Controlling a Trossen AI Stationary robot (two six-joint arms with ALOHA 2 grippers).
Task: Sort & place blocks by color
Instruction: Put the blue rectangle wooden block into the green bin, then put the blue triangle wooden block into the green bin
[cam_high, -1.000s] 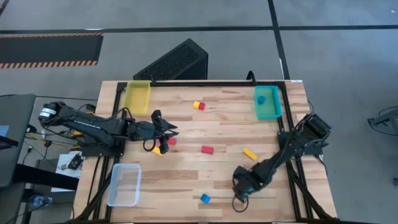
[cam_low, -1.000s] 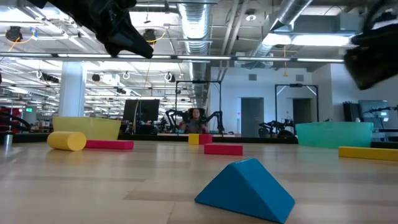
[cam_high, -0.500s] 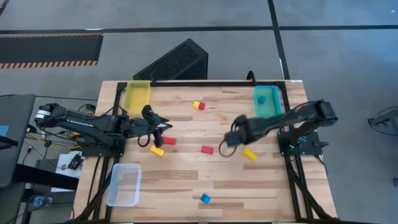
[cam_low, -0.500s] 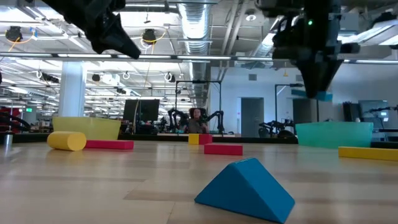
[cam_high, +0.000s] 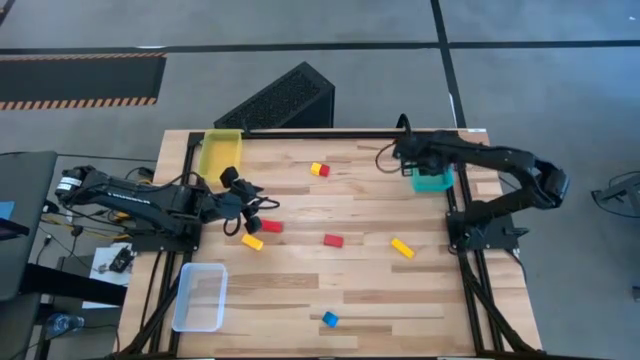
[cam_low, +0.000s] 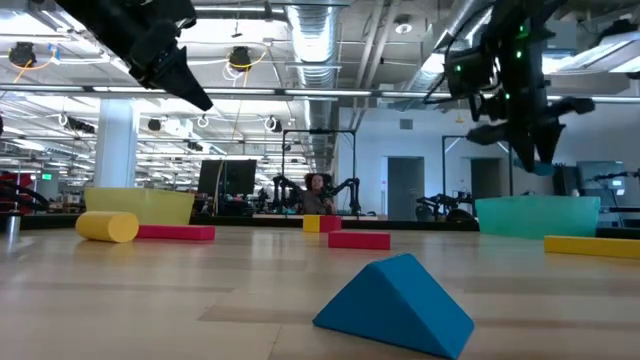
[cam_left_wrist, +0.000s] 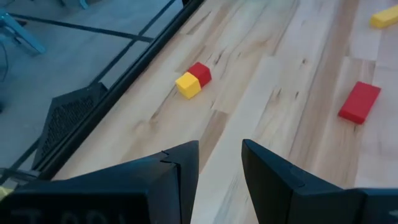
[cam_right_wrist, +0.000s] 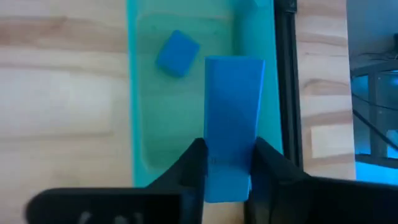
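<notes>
**While R arm hangs over teal tray w/ blue block – drop step in hand**

As we read it, we're at the place step for a blue piece. Right gripper (cam_right_wrist: 227, 163) is pinched on an oblong blue block (cam_right_wrist: 232, 118), block sticking out fwd between the fingers, directly above the teal tray (cam_right_wrist: 138, 93). One squarish blue block (cam_right_wrist: 177, 53) already lies inside that tray. In the high view the right gripper (cam_high: 408, 157) sits at the tray's edge, far side of the table.

Next move, our call: open up and let the block fall inside the tray walls. Block looks close to the tray's outer wall, so maybe nudge inward first.

Left gripper (cam_left_wrist: 219, 171): fingers apart by a narrow gap, nothing between them. It hovers over bare table (cam_high: 360, 290) near the yellow tray (cam_high: 221, 155).

Still loose on the table:
- yellow cylinder (cam_high: 253, 241) + red block (cam_high: 271, 227), just by the left gripper
- yellow/red pair (cam_high: 319, 169), touching
- red block mid-table (cam_high: 333, 240)
- yellow oblong (cam_high: 402, 248)
- blue wedge (cam_high: 329, 319), near edge

Clear tray (cam_high: 200, 296) looks to hold nothing yet.
</notes>
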